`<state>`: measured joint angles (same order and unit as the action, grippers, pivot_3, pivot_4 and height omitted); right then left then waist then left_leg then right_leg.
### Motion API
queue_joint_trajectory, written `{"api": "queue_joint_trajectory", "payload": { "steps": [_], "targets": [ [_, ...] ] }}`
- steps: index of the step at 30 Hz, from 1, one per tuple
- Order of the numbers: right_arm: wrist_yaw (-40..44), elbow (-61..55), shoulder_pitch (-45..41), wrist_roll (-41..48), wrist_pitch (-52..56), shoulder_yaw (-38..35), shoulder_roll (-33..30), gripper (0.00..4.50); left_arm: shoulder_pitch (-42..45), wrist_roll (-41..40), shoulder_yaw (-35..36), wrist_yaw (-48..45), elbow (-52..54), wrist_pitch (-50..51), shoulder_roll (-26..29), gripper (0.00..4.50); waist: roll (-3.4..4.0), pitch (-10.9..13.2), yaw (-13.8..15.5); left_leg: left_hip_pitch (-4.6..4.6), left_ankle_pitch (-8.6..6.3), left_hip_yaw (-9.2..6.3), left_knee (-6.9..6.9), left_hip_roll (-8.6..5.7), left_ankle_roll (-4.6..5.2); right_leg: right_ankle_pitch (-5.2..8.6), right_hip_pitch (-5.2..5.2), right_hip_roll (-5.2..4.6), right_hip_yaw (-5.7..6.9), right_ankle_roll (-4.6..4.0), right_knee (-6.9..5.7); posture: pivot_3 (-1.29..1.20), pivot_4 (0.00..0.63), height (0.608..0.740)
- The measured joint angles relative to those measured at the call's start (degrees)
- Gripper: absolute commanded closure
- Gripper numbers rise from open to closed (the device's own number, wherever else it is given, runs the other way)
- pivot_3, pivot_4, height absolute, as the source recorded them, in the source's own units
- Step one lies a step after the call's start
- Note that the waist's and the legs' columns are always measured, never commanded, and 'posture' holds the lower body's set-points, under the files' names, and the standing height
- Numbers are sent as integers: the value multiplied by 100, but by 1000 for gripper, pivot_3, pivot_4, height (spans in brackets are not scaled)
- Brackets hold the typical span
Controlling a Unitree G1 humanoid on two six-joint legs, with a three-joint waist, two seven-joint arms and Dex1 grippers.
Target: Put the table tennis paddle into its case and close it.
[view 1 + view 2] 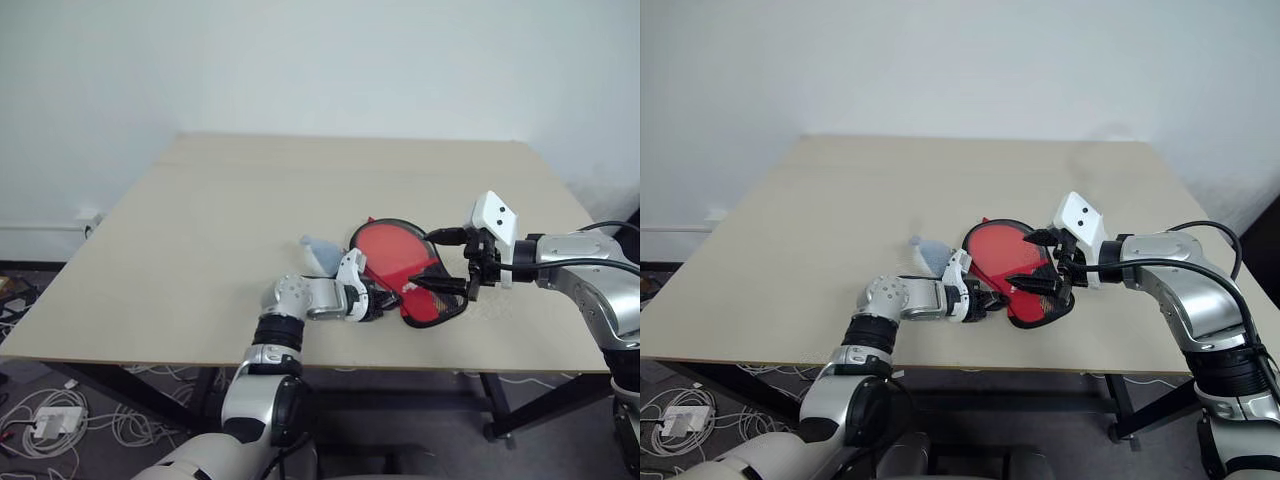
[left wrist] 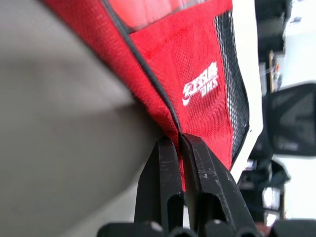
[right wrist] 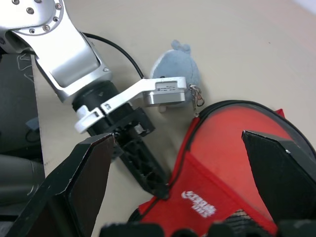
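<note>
Two grippers work at the case (image 1: 408, 266) here, and we judge that their uneven roles carry the risk. Our left gripper (image 3: 157, 186) has its fingers pinched together on the black rim of the case, at the narrow neck end, with red fabric caught between the pads. Our right gripper (image 1: 440, 262) hovers over the case with its fingers spread wide, holding nothing. The case lies on the table (image 1: 200, 230) near the front edge, its round end toward eleven o'clock and its neck toward five o'clock. A red face shows inside the black rim; we take it for the table tennis paddle (image 1: 392, 248), though we cannot tell the paddle's face from the case's panel with certainty. A small blue-grey plush (image 3: 177, 64) sits at nine o'clock from the case, just beside it. If we pull on so thin a pinch, the rim could slip free, or the whole case could slide and drag the plush. The spread right fingers could also snag the mesh while descending.
</note>
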<state>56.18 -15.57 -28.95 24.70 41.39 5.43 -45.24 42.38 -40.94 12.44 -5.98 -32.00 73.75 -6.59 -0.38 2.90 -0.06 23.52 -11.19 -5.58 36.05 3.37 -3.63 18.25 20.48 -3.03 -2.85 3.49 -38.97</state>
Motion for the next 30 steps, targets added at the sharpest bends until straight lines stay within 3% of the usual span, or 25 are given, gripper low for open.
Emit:
{"api": "queue_joint_trajectory", "payload": {
  "steps": [8, 14, 19, 25, 30],
  "targets": [
    [-15, -6, -9, -2, -1, 4, 83, 0, -475, -169, 105, -12, 1254, 1517, 138, 4481, -3, 6, 1, 12, 3, 1, -18, 0, -6, 2, 7, 0, -3, 3, 21, 0, 0, 684],
    [-2, -7, -11, -5, -5, 19, 121, 0, -1032, -896, -45, 277, 1942, 1739, 433, 4481, -3, 8, -5, 9, 0, 1, -16, 1, 0, 4, 7, 0, -3, 7, 17, 0, 0, 684],
    [21, -2, -19, -10, -24, 59, 162, 0, -1480, -1934, -421, 713, 2420, 1775, 943, 4481, -4, 8, -76, 6, 0, 0, -9, 1, 1, 0, 5, 0, -3, 2, 11, 0, 0, 684],
    [188, 27, -27, -16, -103, 137, 140, 0, -1877, -3537, -1100, 1209, 2871, 1800, 2000, 4481, -3, 9, -129, 6, 0, -1, -11, 2, 1, -1, 7, 0, -6, 2, 9, 0, 0, 684],
    [574, 53, 55, -60, -322, 198, -152, 0, -1902, -4367, -1332, 1580, 2891, 1826, 2514, 4481, -4, 10, -104, 7, -1, -1, -3, 2, 1, -1, 3, 0, -4, 2, 9, 0, 0, 684]
  ]
}}
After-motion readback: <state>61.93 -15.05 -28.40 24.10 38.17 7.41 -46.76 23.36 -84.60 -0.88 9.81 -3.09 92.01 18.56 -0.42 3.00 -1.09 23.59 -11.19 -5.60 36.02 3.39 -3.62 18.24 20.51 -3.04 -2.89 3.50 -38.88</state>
